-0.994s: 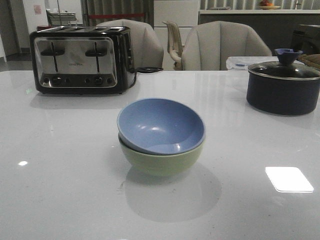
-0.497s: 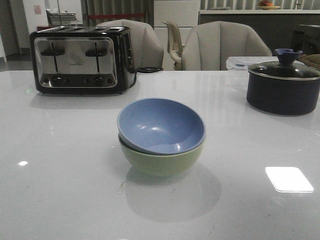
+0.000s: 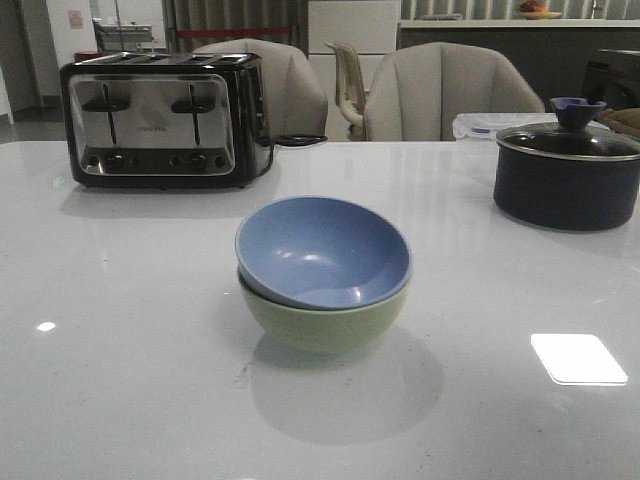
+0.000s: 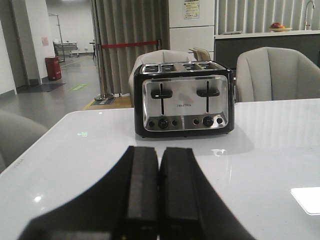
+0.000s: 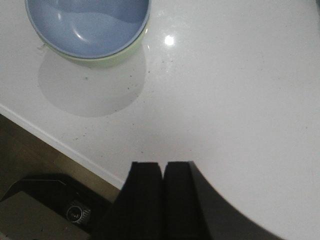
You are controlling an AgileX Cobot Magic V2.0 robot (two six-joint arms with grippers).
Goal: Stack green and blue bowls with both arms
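The dusty blue bowl (image 3: pixel 322 250) sits nested inside the pale green bowl (image 3: pixel 322 325) at the middle of the white table. Both also show in the right wrist view, the blue bowl (image 5: pixel 87 22) over the green bowl's rim (image 5: pixel 112 56). Neither arm shows in the front view. My left gripper (image 4: pixel 159 152) is shut and empty, low over the table and facing the toaster. My right gripper (image 5: pixel 163 166) is shut and empty, above the table near its front edge and apart from the bowls.
A black and steel toaster (image 3: pixel 160 120) stands at the back left, also in the left wrist view (image 4: pixel 184 100). A dark lidded pot (image 3: pixel 566 172) stands at the back right. Grey chairs (image 3: pixel 445 90) stand behind the table. The table's front edge (image 5: pixel 65 145) lies near my right gripper.
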